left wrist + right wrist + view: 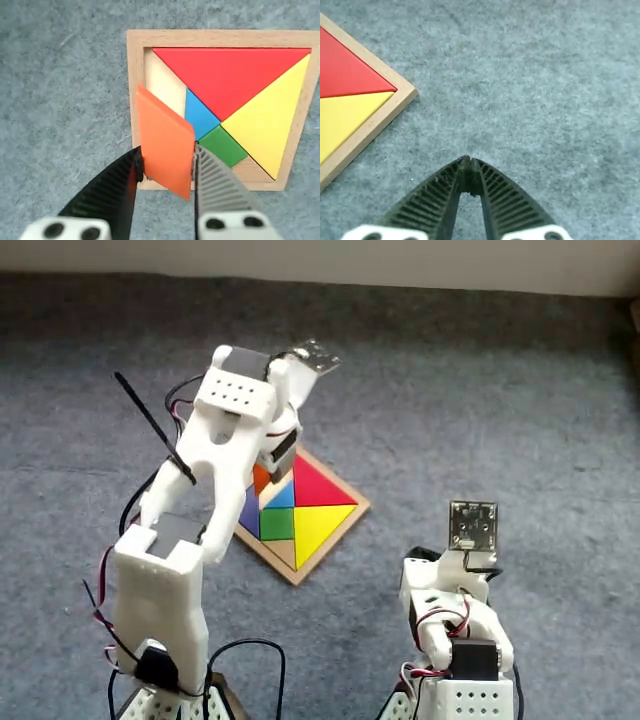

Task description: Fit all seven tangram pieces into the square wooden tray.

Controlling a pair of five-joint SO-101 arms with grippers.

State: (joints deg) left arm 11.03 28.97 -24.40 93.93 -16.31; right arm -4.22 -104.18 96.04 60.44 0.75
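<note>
While the right gripper (469, 162) rests pinched together on nothing over the grey carpet (545, 75) just beside the tray (134, 75), the left gripper (166, 150) clamps the orange piece (162, 125), a flat slanted four-sided tile, tilted above the tray's edge. Beyond it a bare slot (162, 80) of matching slant lies open, so this piece seems nearly placed. The blue triangle (200, 115), green square (222, 145), purple piece (249, 510), yellow triangle (270, 130) and red triangle (230, 75) already lie flat inside. A pale wedge (250, 170) by the green square may be another gap; I cannot tell
</note>
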